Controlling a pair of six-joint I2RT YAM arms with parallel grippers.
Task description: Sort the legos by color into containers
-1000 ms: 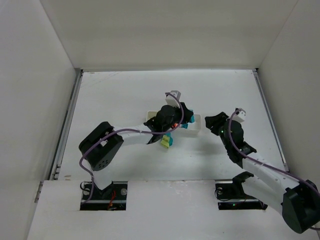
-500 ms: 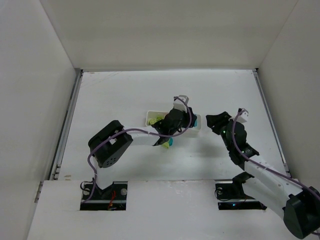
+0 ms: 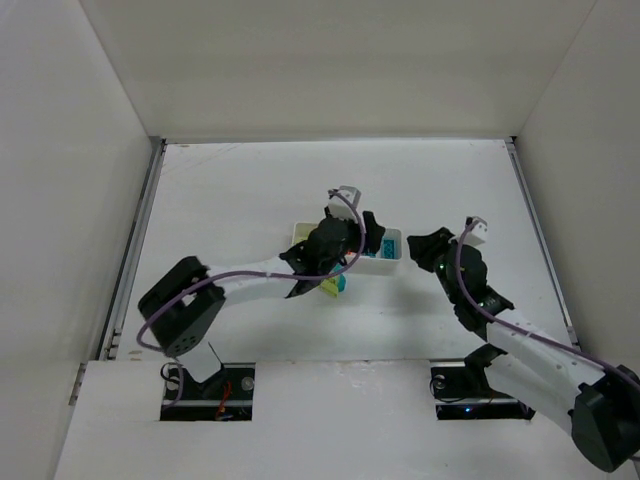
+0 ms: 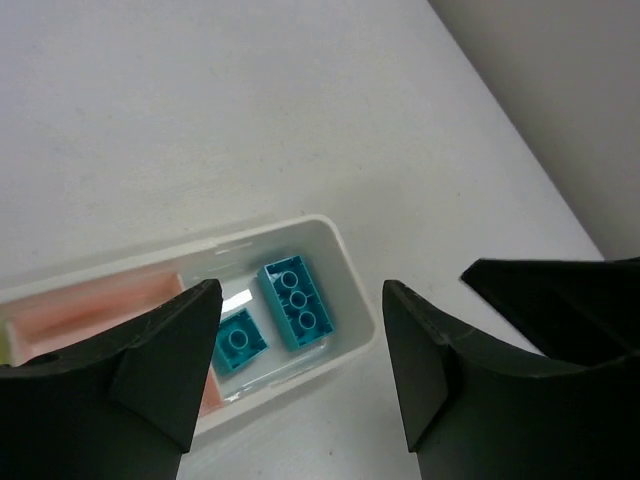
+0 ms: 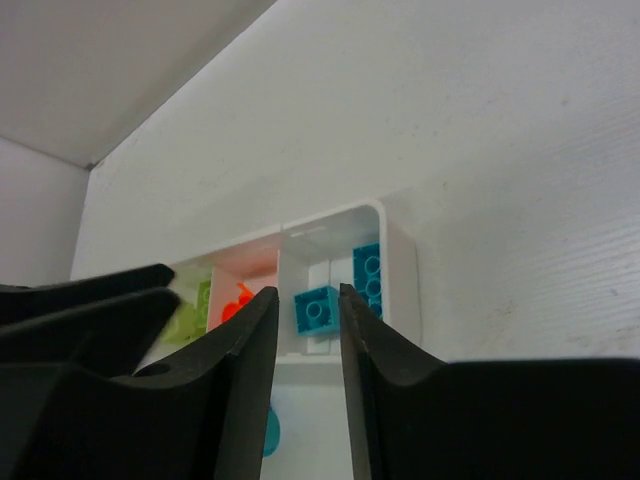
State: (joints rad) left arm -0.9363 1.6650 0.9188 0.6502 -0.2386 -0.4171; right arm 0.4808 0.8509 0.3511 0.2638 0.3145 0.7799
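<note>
The white tray [image 3: 398, 262] holds the containers side by side. Its right end compartment [image 4: 345, 262] has two cyan legos, a long one [image 4: 297, 303] and a square one [image 4: 240, 342]. An orange lego [image 5: 238, 300] lies in the middle compartment and a yellow-green one [image 5: 190, 315] in the left. My left gripper [image 4: 302, 295] hangs open and empty over the tray's right end [image 3: 368, 232]. Just right of the tray, my right gripper [image 5: 308, 293] points at it with a narrow gap and nothing between its fingers [image 3: 415, 242].
A yellow-green lego [image 3: 328, 286] and a cyan one [image 3: 341, 285] lie on the table just in front of the tray. In the right wrist view a cyan piece [image 5: 270, 432] shows low on the table. White walls enclose the table on three sides.
My left gripper's jaws have opened over the tray's right compartment and the arm has drawn back a little. My right gripper's jaws have narrowed.
</note>
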